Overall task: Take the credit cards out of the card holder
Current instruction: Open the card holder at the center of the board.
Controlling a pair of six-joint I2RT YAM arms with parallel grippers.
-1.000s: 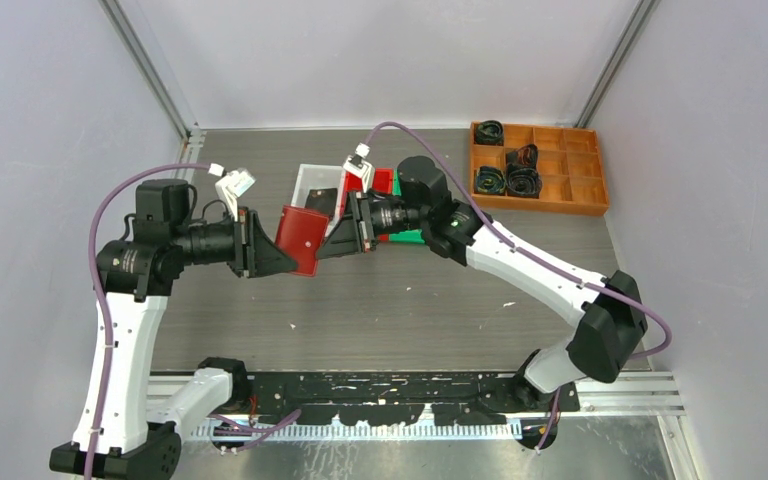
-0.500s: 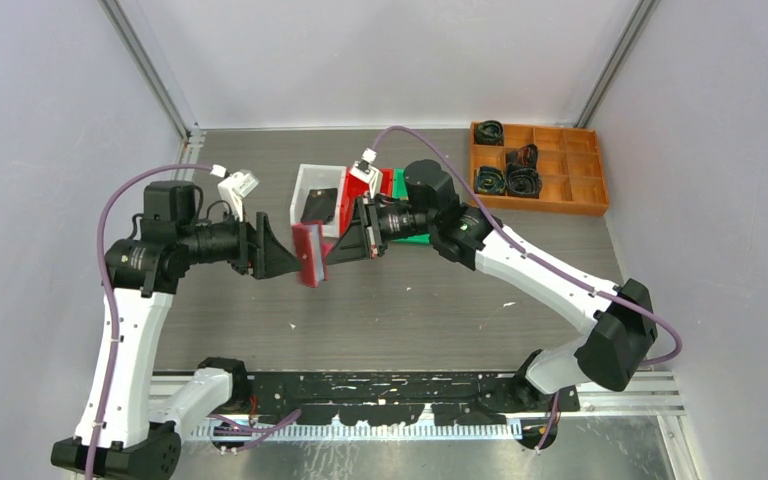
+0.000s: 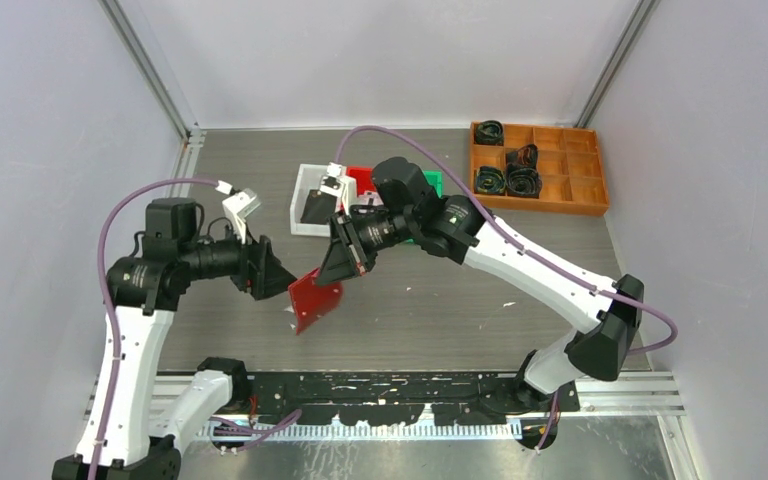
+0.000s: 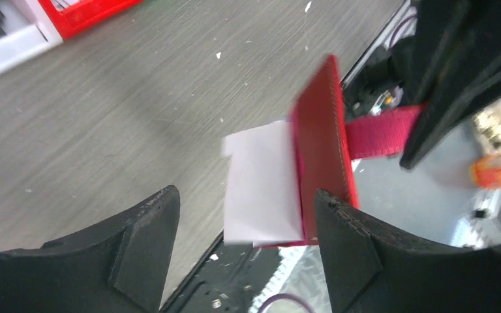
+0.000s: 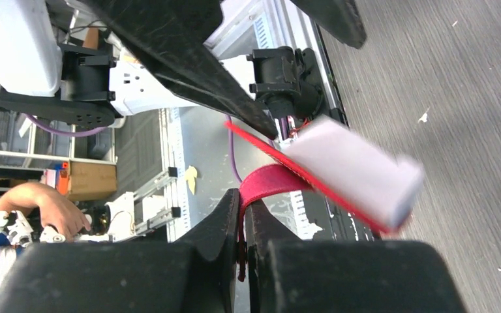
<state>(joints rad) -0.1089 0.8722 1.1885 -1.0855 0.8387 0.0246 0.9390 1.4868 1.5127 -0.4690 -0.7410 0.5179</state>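
The red card holder (image 3: 315,296) hangs in the air between the two arms, held only by its snap tab (image 5: 267,182). My right gripper (image 5: 242,195) is shut on that tab, seen from above at the right gripper (image 3: 338,268). The holder's pale inner sleeves (image 4: 261,189) face my left gripper (image 4: 246,195), which is open. The holder's lower end lies between its spread fingers without touching either. From above, the left gripper (image 3: 282,283) sits just left of the holder. One dark credit card (image 3: 317,208) lies in the white bin (image 3: 302,190). No card shows in the sleeves.
A red bin (image 3: 365,180) and a green one (image 3: 428,185) stand behind the right arm. An orange compartment tray (image 3: 560,190) with coiled black straps sits at the back right. A black rail (image 3: 400,385) runs along the near edge.
My left gripper opened and let go of the card holder. The right arm swung the holder toward the near side, where it now dangles by its tab.
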